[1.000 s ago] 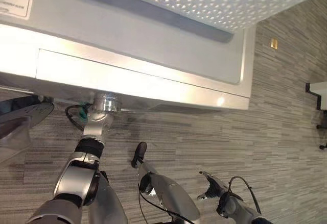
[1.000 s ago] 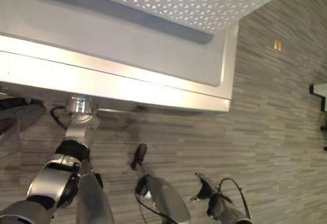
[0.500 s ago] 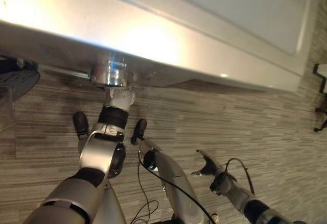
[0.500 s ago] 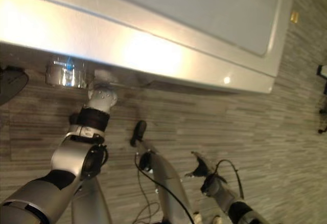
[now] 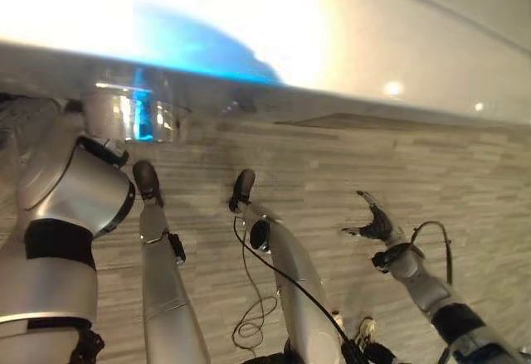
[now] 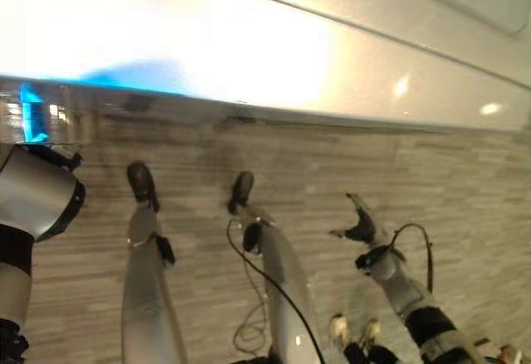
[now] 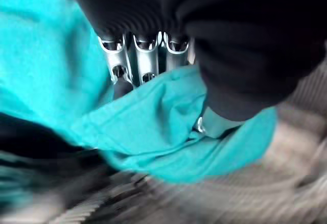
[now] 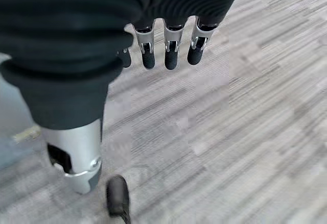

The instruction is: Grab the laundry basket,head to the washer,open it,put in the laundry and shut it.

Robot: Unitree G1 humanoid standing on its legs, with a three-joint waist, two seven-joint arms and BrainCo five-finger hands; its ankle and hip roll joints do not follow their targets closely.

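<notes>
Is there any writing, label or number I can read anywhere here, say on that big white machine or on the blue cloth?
None can be read.
Washer: its white surface under glare carries no legible print.
Teal cloth, held in the left hand: plain, with no tag or print showing.
Floor under the open right hand: striped pattern, no signs.

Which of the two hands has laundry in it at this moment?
The left hand: its fingers are curled into a teal cloth. The right hand hangs open over the floor, holding nothing.
</notes>
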